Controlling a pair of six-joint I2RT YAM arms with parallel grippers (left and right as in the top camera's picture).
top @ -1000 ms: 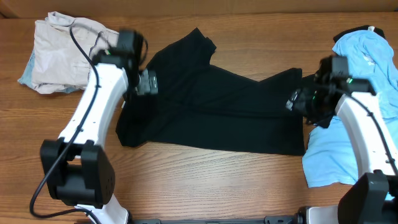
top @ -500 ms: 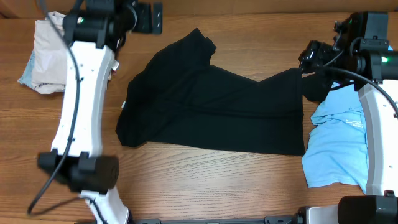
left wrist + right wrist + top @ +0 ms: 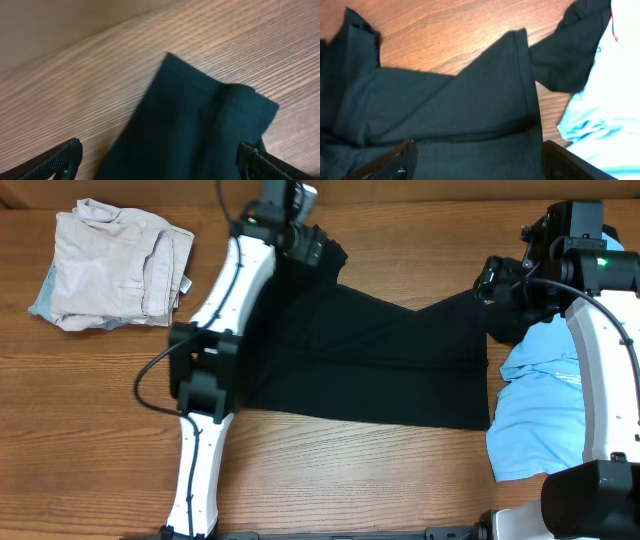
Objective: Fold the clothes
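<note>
A cream garment (image 3: 110,265) is seen at 10 o'clock on the counter (image 3: 330,470). The left end effector (image 3: 160,161) is held spread wide and empty. A sleeve of the black T-shirt (image 3: 380,365) lies beneath it, tip toward 12 o'clock. The shirt is spread mid-counter, long axis 9 to 3 o'clock. The right end effector (image 3: 479,159), likewise parted and empty, is poised over the 2 o'clock corner. The shirt's left edge is hidden by the left arm (image 3: 225,290) — the dark bundle (image 3: 510,320) beside the light blue shirt (image 3: 545,415) cannot be identified.
</note>
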